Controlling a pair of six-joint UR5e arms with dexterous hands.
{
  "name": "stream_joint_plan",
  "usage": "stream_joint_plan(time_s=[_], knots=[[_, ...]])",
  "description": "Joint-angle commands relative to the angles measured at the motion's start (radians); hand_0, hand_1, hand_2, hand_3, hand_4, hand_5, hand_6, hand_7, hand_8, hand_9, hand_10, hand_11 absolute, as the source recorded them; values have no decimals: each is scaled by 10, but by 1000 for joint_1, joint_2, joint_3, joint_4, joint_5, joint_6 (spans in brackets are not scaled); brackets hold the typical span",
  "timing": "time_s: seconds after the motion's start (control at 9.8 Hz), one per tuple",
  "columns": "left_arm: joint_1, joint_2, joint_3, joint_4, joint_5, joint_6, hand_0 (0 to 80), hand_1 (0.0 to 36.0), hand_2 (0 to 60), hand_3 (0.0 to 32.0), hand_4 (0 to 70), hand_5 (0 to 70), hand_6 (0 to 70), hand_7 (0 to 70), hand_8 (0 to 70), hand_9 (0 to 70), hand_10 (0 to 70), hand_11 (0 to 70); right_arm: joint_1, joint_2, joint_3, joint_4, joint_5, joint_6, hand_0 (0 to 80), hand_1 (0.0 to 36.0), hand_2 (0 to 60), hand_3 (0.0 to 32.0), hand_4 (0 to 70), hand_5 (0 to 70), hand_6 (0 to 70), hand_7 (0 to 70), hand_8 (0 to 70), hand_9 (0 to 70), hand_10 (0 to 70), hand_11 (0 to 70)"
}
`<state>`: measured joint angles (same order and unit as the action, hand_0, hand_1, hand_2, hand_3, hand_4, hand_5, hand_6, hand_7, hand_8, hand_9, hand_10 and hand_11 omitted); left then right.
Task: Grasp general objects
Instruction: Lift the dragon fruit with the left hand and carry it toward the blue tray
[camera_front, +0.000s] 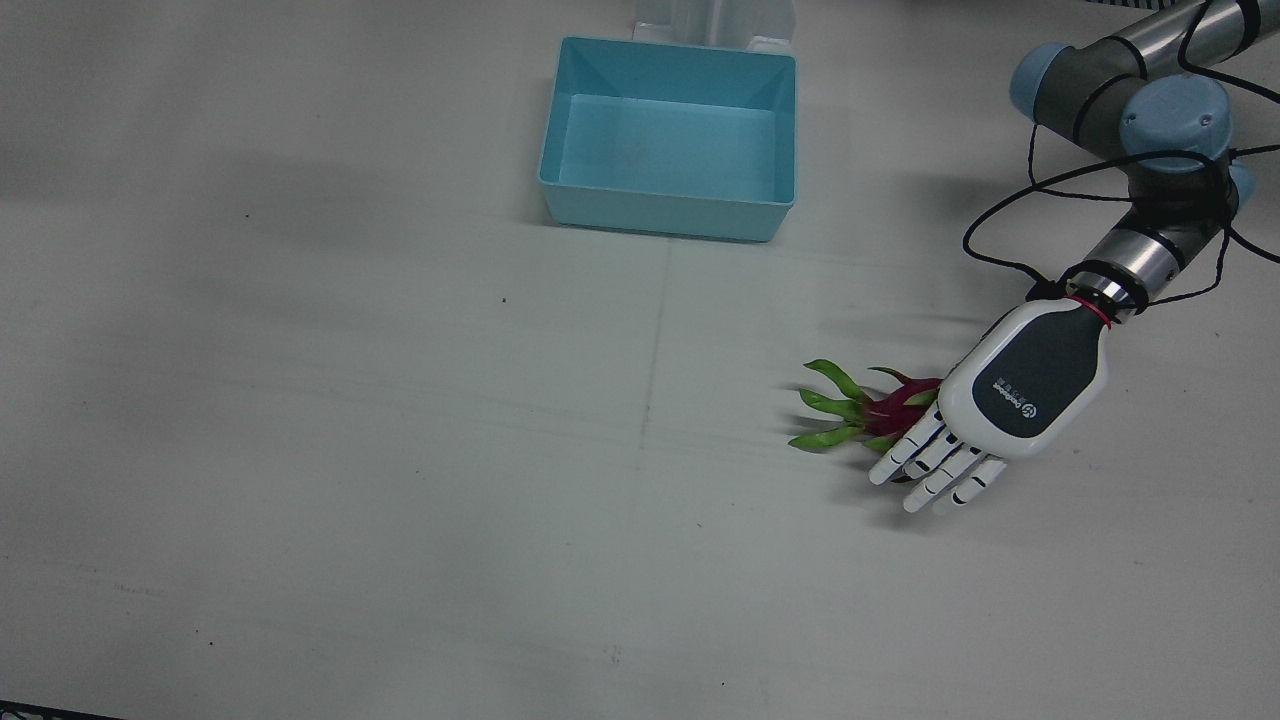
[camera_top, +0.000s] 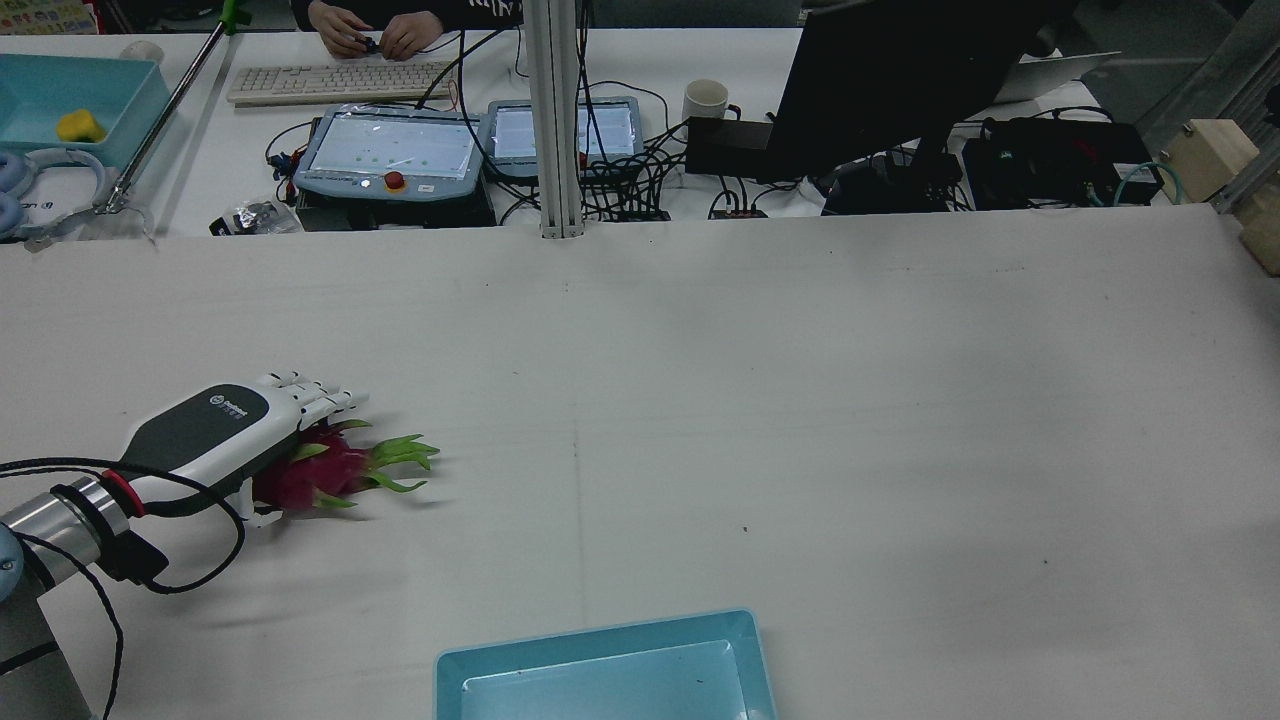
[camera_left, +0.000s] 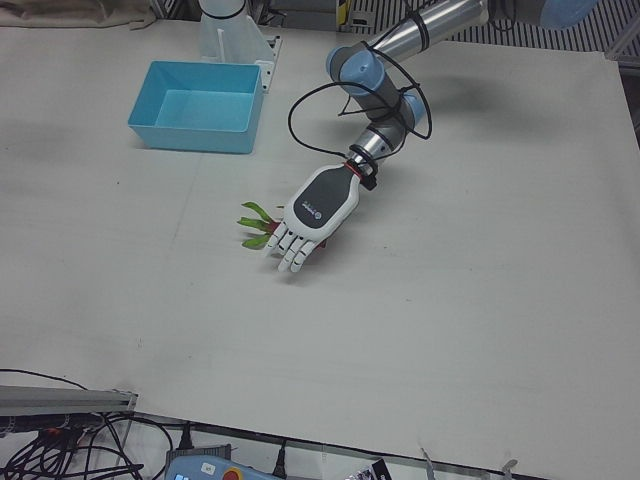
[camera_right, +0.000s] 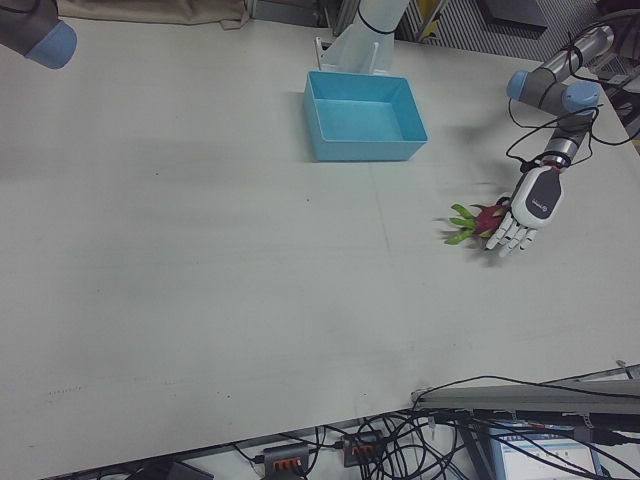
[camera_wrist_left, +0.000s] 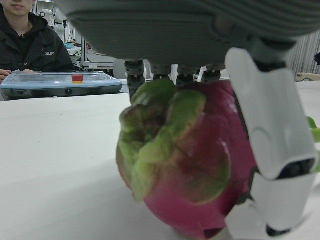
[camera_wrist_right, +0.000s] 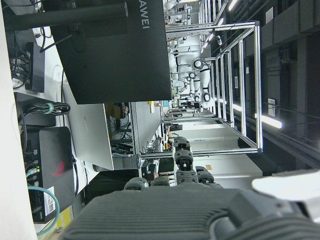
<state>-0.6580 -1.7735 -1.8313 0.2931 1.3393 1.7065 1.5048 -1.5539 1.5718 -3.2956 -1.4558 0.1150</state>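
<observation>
A magenta dragon fruit (camera_front: 893, 411) with green leaf tips lies on the white table. My left hand (camera_front: 1020, 395) lies palm down over its stem end, fingers half bent, starting to curl around it. In the left hand view the fruit (camera_wrist_left: 190, 165) fills the space under the palm, and the thumb (camera_wrist_left: 270, 145) stands close beside it on the right. The rear view shows the hand (camera_top: 215, 430) on top of the fruit (camera_top: 320, 475). My right hand (camera_wrist_right: 190, 210) shows only in its own view, raised off the table, fingers extended and empty.
A light blue bin (camera_front: 665, 215) stands empty at the robot's side of the table, middle; it also shows in the rear view (camera_top: 600, 640). Beyond the table's far edge are a monitor (camera_top: 900, 80), teach pendants and a seated person (camera_wrist_left: 27, 45).
</observation>
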Motion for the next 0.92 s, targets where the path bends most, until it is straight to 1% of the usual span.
stream_joint_plan(time_s=[0.0,0.1,0.2,0.31,0.41,0.51,0.61,0.71,0.82], knots=[[-2,0,0,-11,0,15,800,360,388,0,0,169,212,582,276,254,380,568,0,0,1,1,0,0,0,0,0,0,0,0,0,0,0,0,0,0],[-2,0,-2,-11,0,15,800,360,392,0,0,187,253,637,314,307,423,628,0,0,1,-1,0,0,0,0,0,0,0,0,0,0,0,0,0,0],[-2,0,-2,-12,0,15,800,360,406,0,0,208,307,700,366,379,467,691,0,0,1,-1,0,0,0,0,0,0,0,0,0,0,0,0,0,0],[0,0,-3,-12,-8,15,800,360,444,0,3,226,363,700,410,436,506,700,0,0,1,-1,0,0,0,0,0,0,0,0,0,0,0,0,0,0],[-2,0,-12,-12,-11,13,800,360,502,0,38,245,413,700,449,490,545,700,0,0,1,-1,0,0,0,0,0,0,0,0,0,0,0,0,0,0],[-3,-1,-25,-12,-9,-1,800,360,600,0,79,249,458,700,482,535,570,700,0,0,1,-1,0,0,0,0,0,0,0,0,0,0,0,0,0,0],[-3,-9,-63,16,-5,-4,753,360,600,0,127,262,509,700,516,577,602,700,0,0,2,-1,0,-1,0,0,0,0,0,0,0,0,0,0,0,0],[-5,-55,-121,97,0,-5,652,360,600,0,158,273,535,700,530,593,611,700,0,0,2,-1,0,-2,0,0,0,0,0,0,0,0,0,0,0,0],[-2,-132,-155,204,17,-17,632,360,600,0,235,300,582,700,514,562,622,700,0,0,2,-1,0,-2,0,0,0,0,0,0,0,0,0,0,0,0]])
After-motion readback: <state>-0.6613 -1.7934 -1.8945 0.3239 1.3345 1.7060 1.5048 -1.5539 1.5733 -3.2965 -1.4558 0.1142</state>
